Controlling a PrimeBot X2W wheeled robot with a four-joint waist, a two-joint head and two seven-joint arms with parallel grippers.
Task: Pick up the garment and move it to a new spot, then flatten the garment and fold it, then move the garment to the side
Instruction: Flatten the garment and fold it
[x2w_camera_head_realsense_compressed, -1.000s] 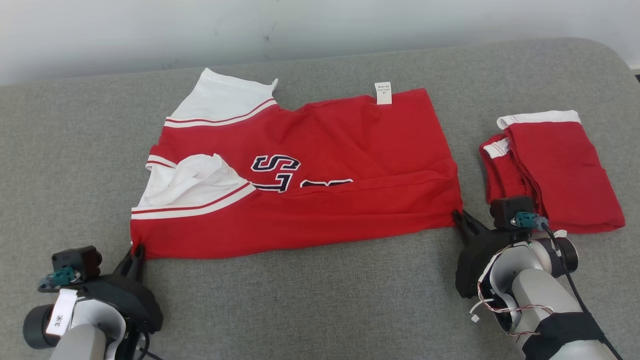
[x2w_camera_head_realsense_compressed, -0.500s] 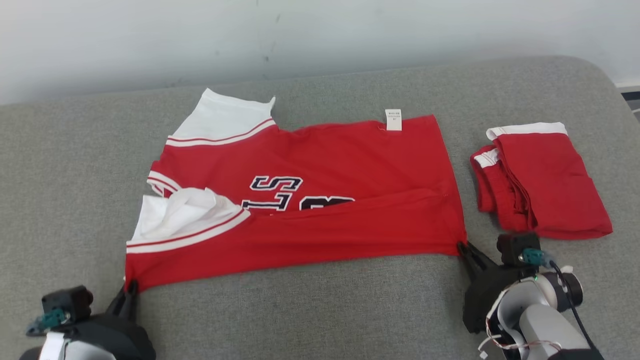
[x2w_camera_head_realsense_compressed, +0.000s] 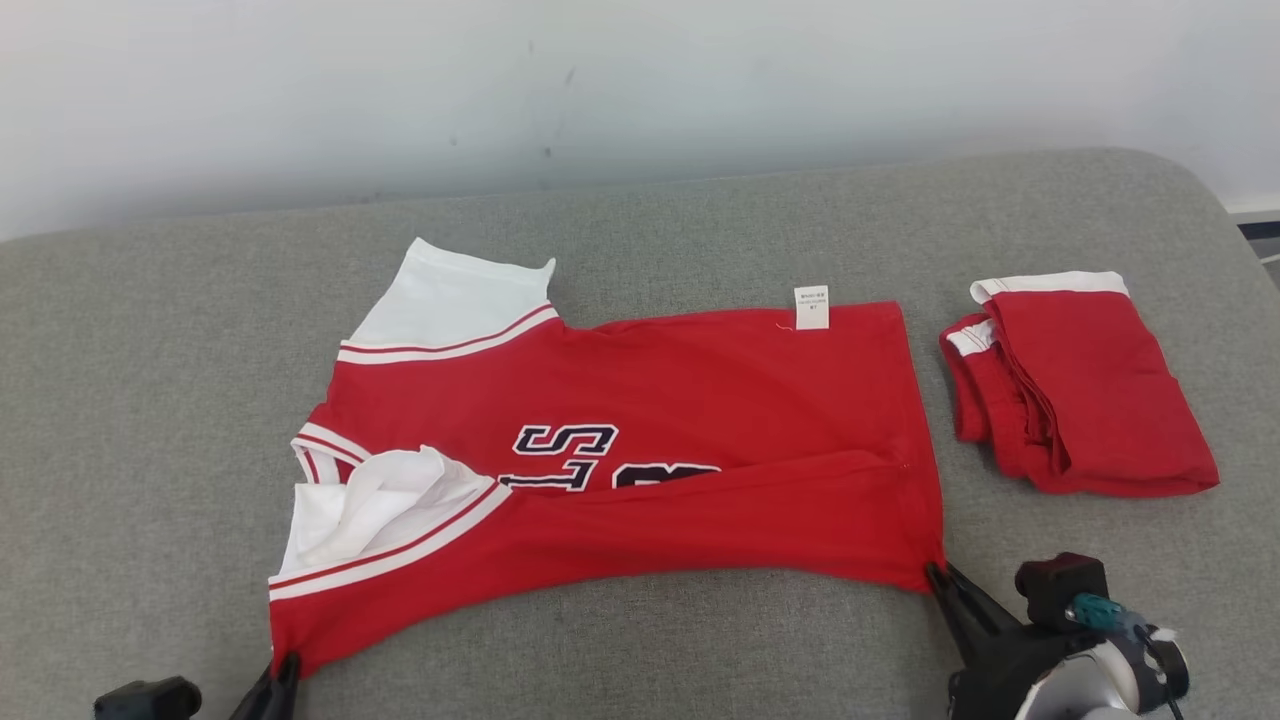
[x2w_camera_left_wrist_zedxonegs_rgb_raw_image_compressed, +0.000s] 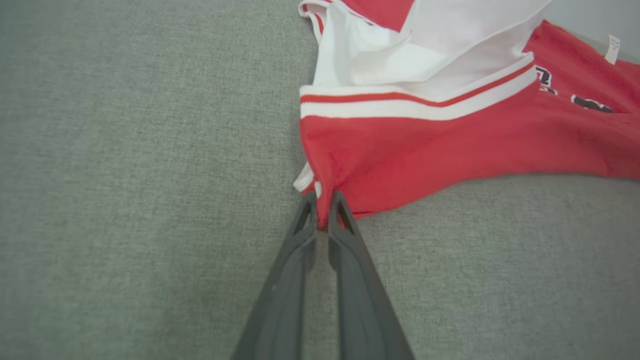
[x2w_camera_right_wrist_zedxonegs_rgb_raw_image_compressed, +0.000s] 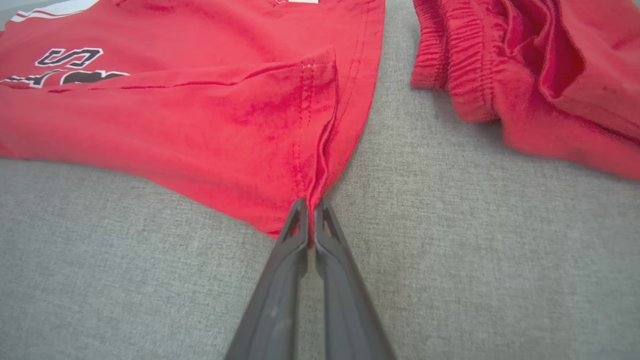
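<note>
The garment (x2w_camera_head_realsense_compressed: 650, 430) is a red jersey with white striped sleeves and dark lettering, lying spread on the grey cushion, its near long edge folded up over the letters. My left gripper (x2w_camera_head_realsense_compressed: 287, 662) is shut on its near left corner, the fabric (x2w_camera_left_wrist_zedxonegs_rgb_raw_image_compressed: 380, 150) pinched between the tips of the gripper (x2w_camera_left_wrist_zedxonegs_rgb_raw_image_compressed: 321, 197). My right gripper (x2w_camera_head_realsense_compressed: 935, 572) is shut on the near right corner, where the hem (x2w_camera_right_wrist_zedxonegs_rgb_raw_image_compressed: 320, 150) bunches into the tips of the gripper (x2w_camera_right_wrist_zedxonegs_rgb_raw_image_compressed: 310, 205). A small white label (x2w_camera_head_realsense_compressed: 811, 307) sticks out at the far edge.
A folded pair of red shorts (x2w_camera_head_realsense_compressed: 1085, 385) with a white band lies to the right of the jersey, close to my right gripper; they show as a red bundle (x2w_camera_right_wrist_zedxonegs_rgb_raw_image_compressed: 540, 75) in the right wrist view. The grey cushion (x2w_camera_head_realsense_compressed: 150, 400) ends at a pale wall (x2w_camera_head_realsense_compressed: 640, 90) behind.
Both grippers have pulled the jersey's near edge toward me, holding the corners. The head view has tilted up, so everything sits lower and both arms have slid mostly off the bottom.
</note>
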